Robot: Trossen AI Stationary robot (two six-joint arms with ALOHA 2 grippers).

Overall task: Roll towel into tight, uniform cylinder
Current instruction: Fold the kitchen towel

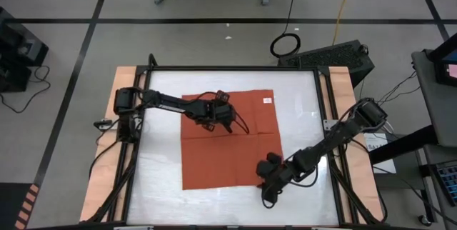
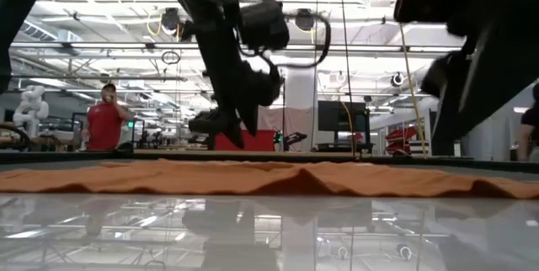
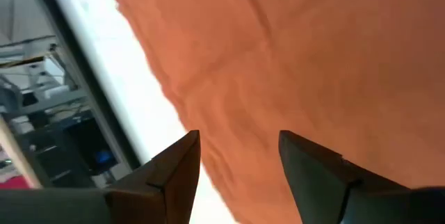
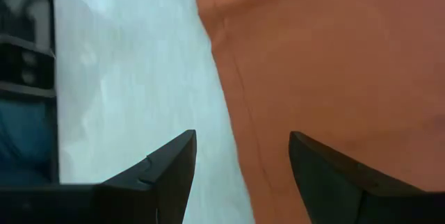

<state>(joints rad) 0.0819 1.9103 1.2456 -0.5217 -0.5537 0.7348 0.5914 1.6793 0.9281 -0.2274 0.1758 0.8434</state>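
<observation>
The rust-orange towel [image 1: 228, 144] lies spread flat on the white table [image 1: 300, 116], with low wrinkles [image 2: 303, 177] and a small white tag [image 1: 267, 101] near its far right corner. My left gripper [image 1: 227, 119] hangs open above the towel's far half, clear of the cloth [image 2: 221, 124]. In its wrist view, the left gripper [image 3: 240, 161] stands over one edge of the towel [image 3: 313, 57]. My right gripper [image 1: 268, 176] hangs open above the towel's near right corner. Its wrist view shows the right gripper [image 4: 243, 161] over the border between the towel [image 4: 334, 64] and the bare table [image 4: 125, 78].
Wooden side rails [image 1: 107, 144] and a dark frame run along the table's edges. A black case [image 1: 332, 55] sits on the floor beyond the far right corner. A person in a red shirt [image 2: 104, 119] stands far back in the room. Bare tabletop lies left and right of the towel.
</observation>
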